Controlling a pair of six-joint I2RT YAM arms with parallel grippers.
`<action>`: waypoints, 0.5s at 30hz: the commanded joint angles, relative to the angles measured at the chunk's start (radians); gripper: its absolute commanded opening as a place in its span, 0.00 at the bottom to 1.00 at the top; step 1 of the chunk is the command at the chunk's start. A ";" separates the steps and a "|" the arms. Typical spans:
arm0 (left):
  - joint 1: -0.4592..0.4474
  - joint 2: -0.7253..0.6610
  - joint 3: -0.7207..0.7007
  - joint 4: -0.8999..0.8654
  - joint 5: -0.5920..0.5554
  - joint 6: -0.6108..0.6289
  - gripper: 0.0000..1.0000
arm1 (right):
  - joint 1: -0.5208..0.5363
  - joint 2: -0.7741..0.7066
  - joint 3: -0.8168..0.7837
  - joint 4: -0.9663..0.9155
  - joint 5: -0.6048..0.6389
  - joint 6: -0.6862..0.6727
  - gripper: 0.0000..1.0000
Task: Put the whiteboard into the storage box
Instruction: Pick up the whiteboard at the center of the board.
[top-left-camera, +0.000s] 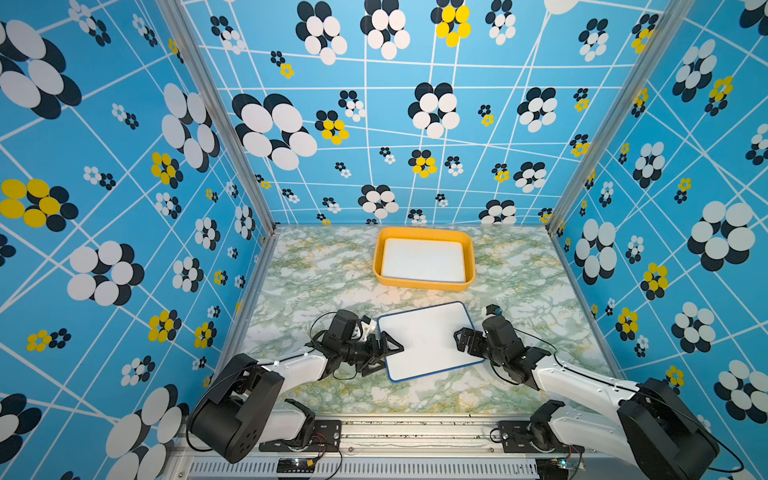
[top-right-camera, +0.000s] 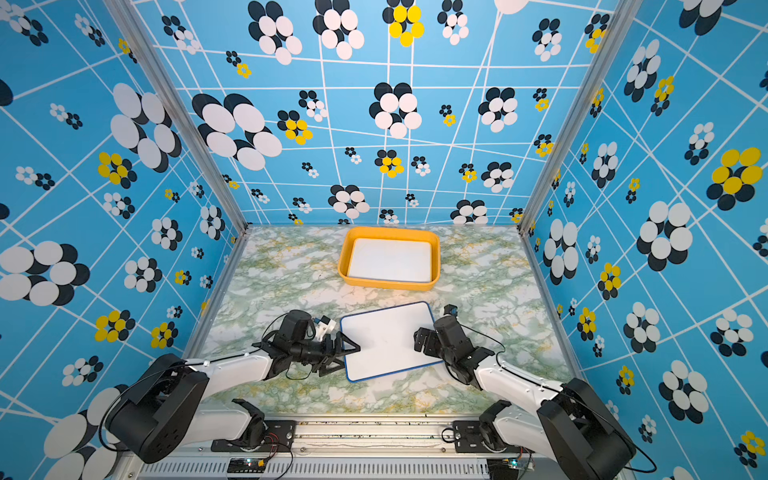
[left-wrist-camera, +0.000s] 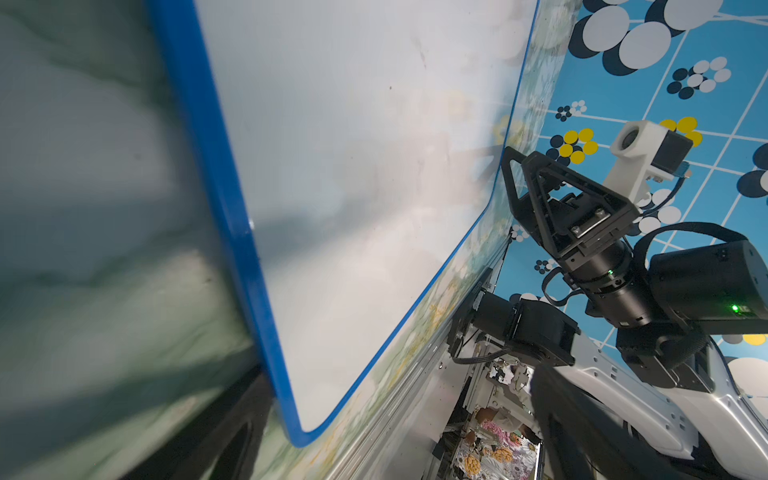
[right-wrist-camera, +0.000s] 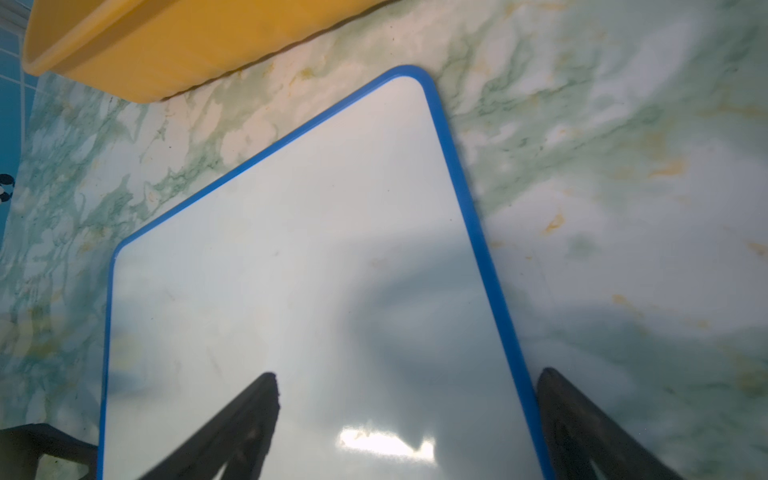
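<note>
Nearest the lens sit the two black-and-white robot arms (top-left-camera: 291, 365), reaching in from 7 and 5 o'clock over the green-veined marble-print table (top-left-camera: 324, 270). Between them, at 6 o'clock on the table, the thin white rectangular whiteboard with a blue plastic rim (top-left-camera: 428, 340) lies flat and slightly skewed. It is not yet lifted. At its 12 o'clock, close by, stands the shallow orange-yellow plastic storage box (top-left-camera: 424, 284), which already holds a second white board (top-left-camera: 424, 259) flat on its floor.

Both sets of fingers are spread wide and pinch nothing. The left fingers (top-left-camera: 390, 343) bracket the board's 9 o'clock edge. The right fingers (right-wrist-camera: 249, 415) straddle the 3 o'clock edge, one over the glossy face and one out past the blue rim on the table.

The board looks light and stiff, so it should carry without sagging. Its face is slick, though, and lying flat it offers little to get under. The best hold is probably the blue rim at the middle of each short edge — both sides taken together, so the board stays level.

The box looks barely larger than the board. It will likely need squaring to the box and lowering flat onto the one inside — a tilted corner could catch the flared rim.
</note>
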 joint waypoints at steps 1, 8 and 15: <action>-0.023 -0.082 0.075 0.120 0.115 0.009 0.94 | 0.090 0.061 -0.080 -0.153 -0.509 0.144 0.98; -0.020 -0.161 0.100 0.010 0.111 0.013 0.70 | 0.091 0.028 -0.082 -0.175 -0.495 0.141 0.98; -0.001 -0.221 0.125 -0.150 0.096 0.071 0.38 | 0.091 0.007 -0.084 -0.197 -0.478 0.138 0.98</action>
